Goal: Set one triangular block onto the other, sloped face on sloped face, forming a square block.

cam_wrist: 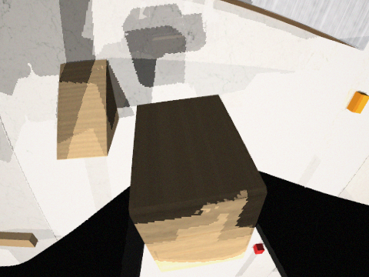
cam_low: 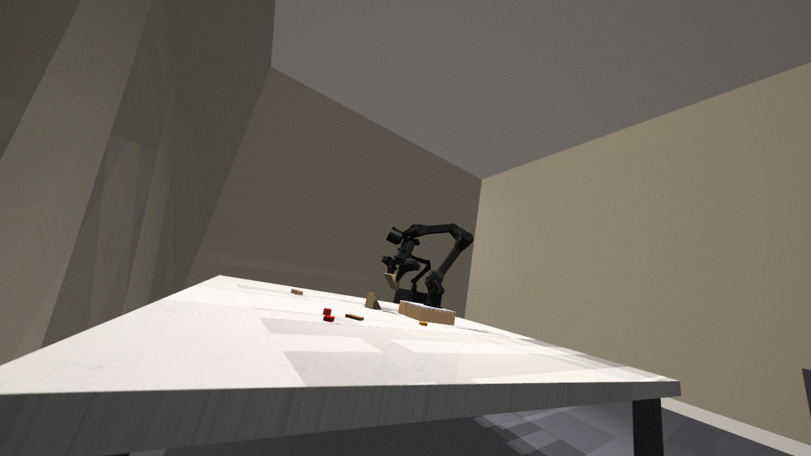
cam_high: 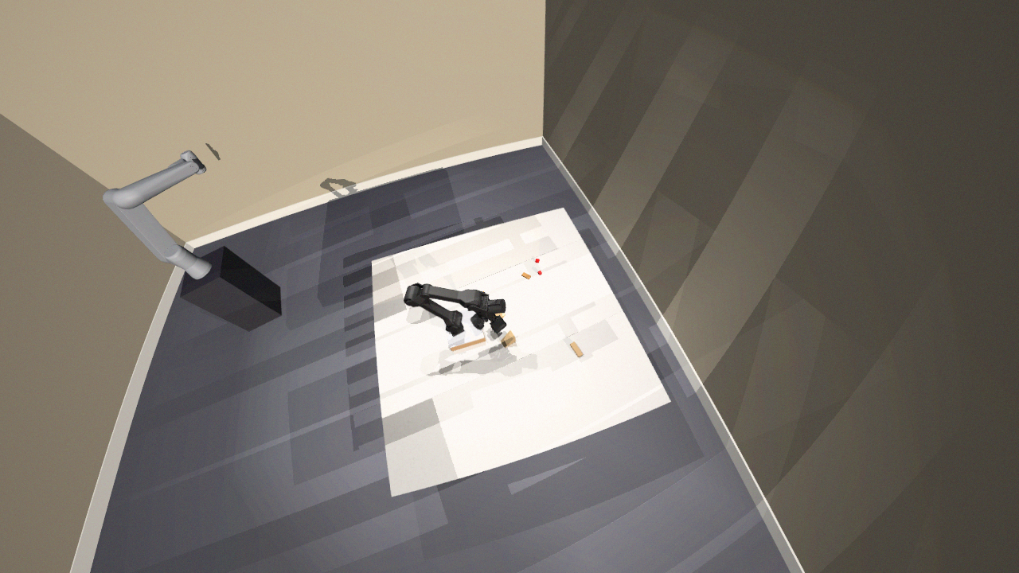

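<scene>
My gripper (cam_high: 489, 324) (cam_low: 393, 275) (cam_wrist: 192, 183) is shut on one wooden triangular block (cam_low: 389, 280) (cam_wrist: 188, 146), held tilted above the table (cam_high: 527, 406) (cam_low: 227, 363). Its dark face fills the middle of the wrist view, with a lit tan face below. The top view shows only a sliver of it. The other triangular block (cam_high: 508, 339) (cam_low: 371, 301) (cam_wrist: 82, 115) stands on the table, to the left of the held block in the wrist view. The two blocks are apart. The fingertips' contact on the held block is partly hidden.
A wooden box with a grey top (cam_high: 467, 344) (cam_low: 426, 313) (cam_wrist: 323, 15) stands by the arm's base. An orange block (cam_low: 422, 323) (cam_wrist: 357, 102), two red pieces (cam_high: 536, 260) (cam_high: 539, 272) and two small wooden bars (cam_high: 525, 275) (cam_high: 576, 348) lie on the table.
</scene>
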Tool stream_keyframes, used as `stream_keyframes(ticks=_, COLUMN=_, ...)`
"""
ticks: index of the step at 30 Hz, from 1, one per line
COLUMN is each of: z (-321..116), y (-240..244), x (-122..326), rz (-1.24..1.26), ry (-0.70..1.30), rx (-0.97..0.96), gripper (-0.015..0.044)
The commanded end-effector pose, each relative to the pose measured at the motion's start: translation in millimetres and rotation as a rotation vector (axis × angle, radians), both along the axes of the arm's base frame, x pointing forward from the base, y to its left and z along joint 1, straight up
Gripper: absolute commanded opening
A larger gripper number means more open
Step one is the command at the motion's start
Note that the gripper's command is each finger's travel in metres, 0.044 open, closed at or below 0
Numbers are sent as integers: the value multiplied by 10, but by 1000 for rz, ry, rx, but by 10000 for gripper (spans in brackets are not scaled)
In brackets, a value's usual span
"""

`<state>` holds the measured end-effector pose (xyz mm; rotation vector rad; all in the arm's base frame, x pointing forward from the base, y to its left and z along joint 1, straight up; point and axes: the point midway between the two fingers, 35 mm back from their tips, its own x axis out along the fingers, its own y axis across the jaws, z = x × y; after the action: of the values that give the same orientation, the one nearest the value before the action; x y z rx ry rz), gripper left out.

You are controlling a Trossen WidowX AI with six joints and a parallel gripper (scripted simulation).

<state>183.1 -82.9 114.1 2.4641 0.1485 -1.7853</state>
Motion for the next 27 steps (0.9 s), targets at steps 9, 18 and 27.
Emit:
stream_keyframes(ticks=9, z=88, y=-281, x=-109, rz=-10, ry=-10, rx=16, gripper=0)
stream_keyframes(ticks=18, z=157, y=-500, x=-241, rz=-25, ry=-28, rx=23, gripper=0)
stream_keyframes(ticks=27, z=226, y=-715, x=-395, rz=-41, ry=-52, rx=25, gripper=0)
